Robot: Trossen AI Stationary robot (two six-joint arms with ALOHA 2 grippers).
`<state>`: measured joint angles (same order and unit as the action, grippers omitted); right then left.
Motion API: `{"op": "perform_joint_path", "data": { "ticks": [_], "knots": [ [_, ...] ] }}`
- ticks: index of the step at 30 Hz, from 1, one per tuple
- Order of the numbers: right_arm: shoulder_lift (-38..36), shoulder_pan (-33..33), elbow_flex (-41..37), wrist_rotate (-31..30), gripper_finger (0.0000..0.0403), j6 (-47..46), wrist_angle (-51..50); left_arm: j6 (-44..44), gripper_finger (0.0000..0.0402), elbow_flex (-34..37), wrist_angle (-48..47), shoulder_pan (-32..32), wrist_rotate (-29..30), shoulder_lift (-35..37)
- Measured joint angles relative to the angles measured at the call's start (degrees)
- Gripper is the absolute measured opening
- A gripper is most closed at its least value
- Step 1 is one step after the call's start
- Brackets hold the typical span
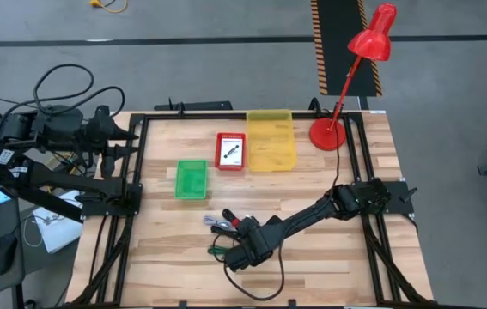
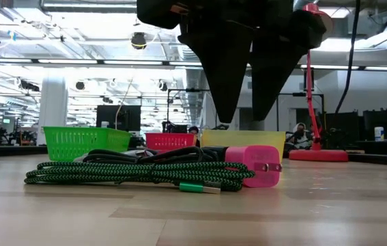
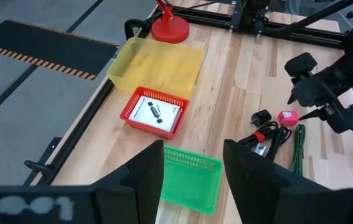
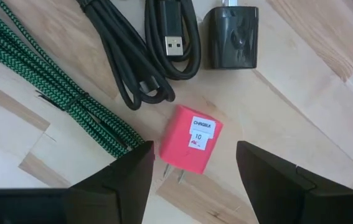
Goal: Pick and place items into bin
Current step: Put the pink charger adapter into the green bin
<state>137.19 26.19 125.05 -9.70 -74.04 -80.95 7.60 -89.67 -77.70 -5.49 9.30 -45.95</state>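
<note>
My right gripper [image 4: 195, 152] is open and hangs just above a pink charger plug [image 4: 188, 144], one finger on either side of it, touching nothing; the low view shows the fingertips [image 2: 224, 116] clear above the plug [image 2: 253, 165]. The plug lies flat on the wooden table. Beside it lie a green braided cable [image 4: 51, 93], a black cable bundle [image 4: 157, 50] and a black charger [image 4: 234, 37]. A green bin [image 1: 191, 179], a red bin [image 1: 231, 151] holding a white card, and a yellow bin [image 1: 270, 139] stand farther back. My left gripper [image 3: 195, 168] is open and empty at the table's left edge.
A red desk lamp [image 1: 327, 133] stands at the far right behind the yellow bin. Black frame rails [image 1: 136, 163] run along the table's left and right sides. Bare wood lies between the cables and the bins.
</note>
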Motion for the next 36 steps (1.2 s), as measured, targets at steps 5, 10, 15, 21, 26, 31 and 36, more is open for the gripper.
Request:
{"op": "perform_joint_path", "data": {
  "ticks": [5, 10, 15, 21, 26, 31, 36],
  "knots": [
    [0.0, 1.0, -0.1, -1.0, 0.0221, -1.9, 0.0, 0.2, 0.0154, 0.0, 0.0, 0.0, -0.1, 0.0],
    [0.0, 1.9, -5.1, -1.4, 0.0221, -4.1, 4.1, 0.3, 0.0154, 0.0, 0.0, 0.0, -1.5, 0.0],
    [0.0, 2.3, -10.3, -0.9, 0.0221, -5.5, 9.5, 1.1, 0.0154, 0.0, 0.0, 0.0, -1.5, 0.0],
    [-0.2, 2.1, -12.6, -0.9, 0.0221, -5.2, 11.4, 1.2, 0.0154, 0.0, 0.0, 0.0, -1.5, 0.0],
    [-0.2, 1.8, -12.6, -0.9, 0.0221, -4.5, 11.4, 1.6, 0.0154, 0.0, 0.0, 0.0, -1.5, 0.0],
    [-0.2, 1.5, -12.6, -0.7, 0.0220, -2.9, 11.5, 1.7, 0.0154, 0.0, 0.0, 0.0, -1.5, 0.0],
    [-0.2, 0.8, -12.6, -0.6, 0.0220, -1.4, 11.8, 1.7, 0.0154, 0.0, 0.0, 0.0, -1.5, 0.0]
  ]
}}
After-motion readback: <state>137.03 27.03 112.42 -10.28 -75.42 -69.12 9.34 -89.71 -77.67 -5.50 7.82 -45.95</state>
